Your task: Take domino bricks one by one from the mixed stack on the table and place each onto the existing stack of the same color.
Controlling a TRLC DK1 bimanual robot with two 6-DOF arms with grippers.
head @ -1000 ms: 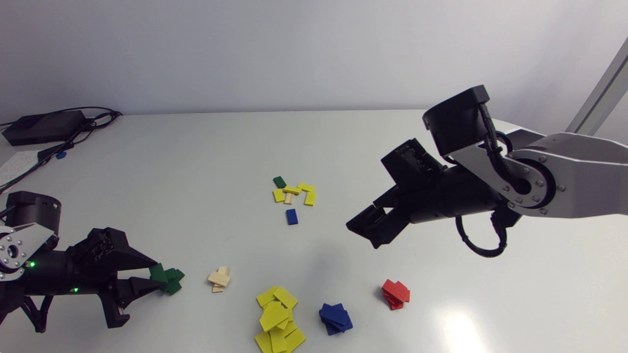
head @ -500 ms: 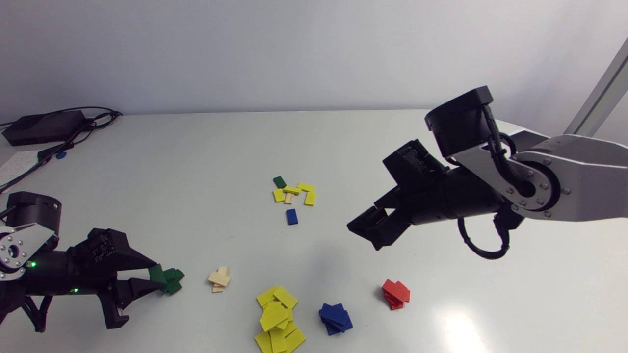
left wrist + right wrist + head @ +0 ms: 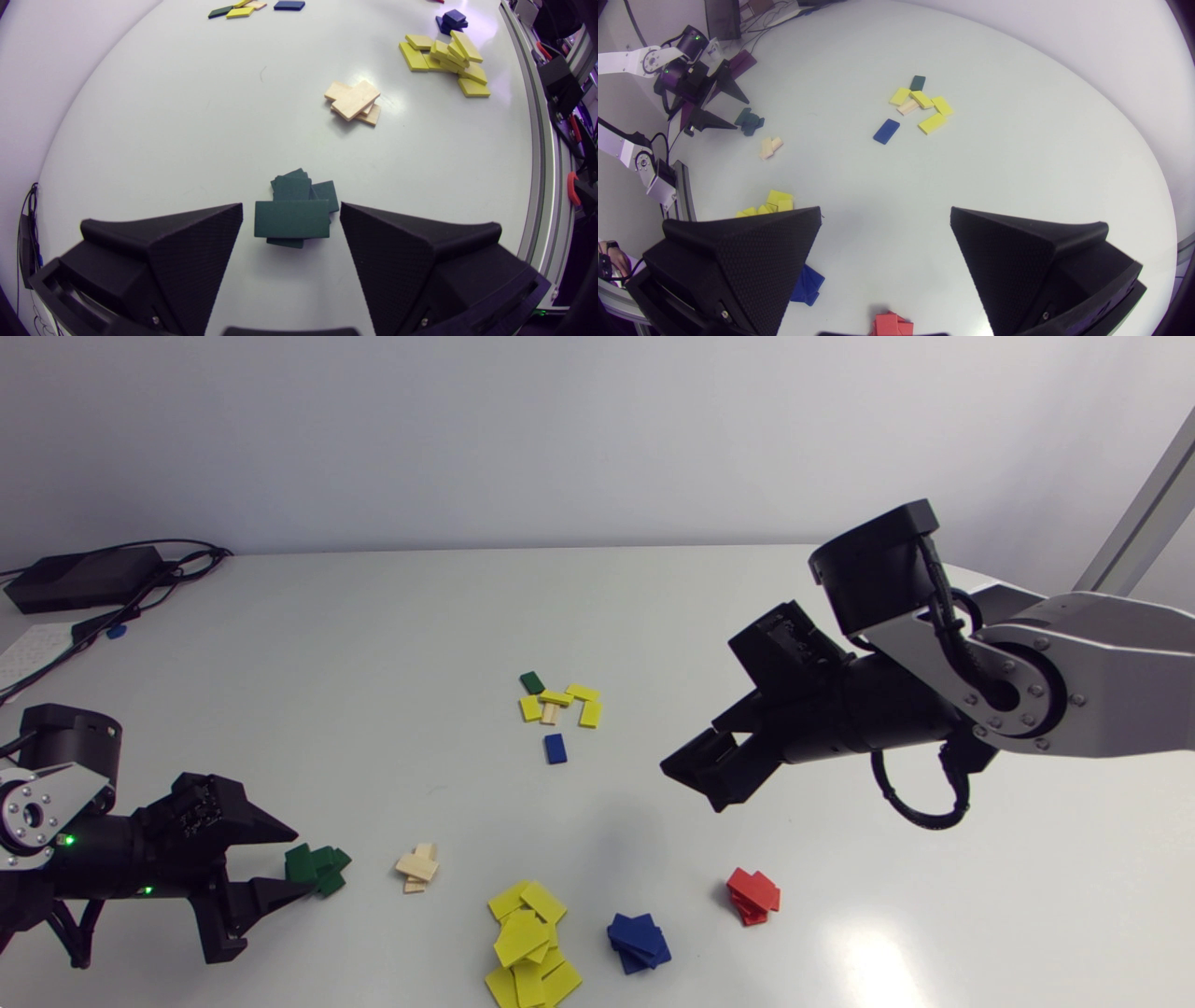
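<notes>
Left wrist view: your left gripper [image 3: 290, 208] stands open, the green brick [image 3: 292, 218] between its fingers, overhanging the green stack [image 3: 301, 186]. Drift sideways and you'd likely topple it. Farther off lies the mixed pile [image 3: 243, 8]; the right gripper [image 3: 695, 782] hangs open.

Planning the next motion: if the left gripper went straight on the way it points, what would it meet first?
Most likely the green stack: its top brick lies between the left gripper's open fingers, gaps on both sides. Relative height is unclear.
</notes>
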